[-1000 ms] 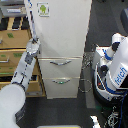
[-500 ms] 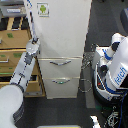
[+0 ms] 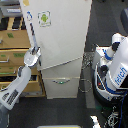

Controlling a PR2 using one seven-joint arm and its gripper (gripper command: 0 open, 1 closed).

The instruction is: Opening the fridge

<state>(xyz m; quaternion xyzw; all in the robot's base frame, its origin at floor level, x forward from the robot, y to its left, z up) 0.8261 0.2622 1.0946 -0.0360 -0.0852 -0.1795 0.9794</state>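
Observation:
The tall white fridge point(image 3: 62, 40) stands in the middle of the exterior view, with a green-and-white sticker point(image 3: 44, 18) on its upper door. That door stands ajar: its left edge has swung out and its bottom edge slants. Two lower drawers point(image 3: 61, 80) with curved handles stay closed below it. My gripper point(image 3: 32, 56) sits at the door's left edge, at the bottom of the dark vertical handle point(image 3: 31, 30), and looks shut on it. My arm point(image 3: 17, 87) reaches up from the lower left.
A wooden drawer cabinet point(image 3: 12, 50) stands right beside the fridge on the exterior view's left, behind my arm. A white robot base point(image 3: 116, 72) with cables point(image 3: 87, 82) on the dark floor stands on the exterior view's right.
The upper door has swung from closed to ajar, its left edge coming outward. My gripper has moved down and toward the camera with that edge.

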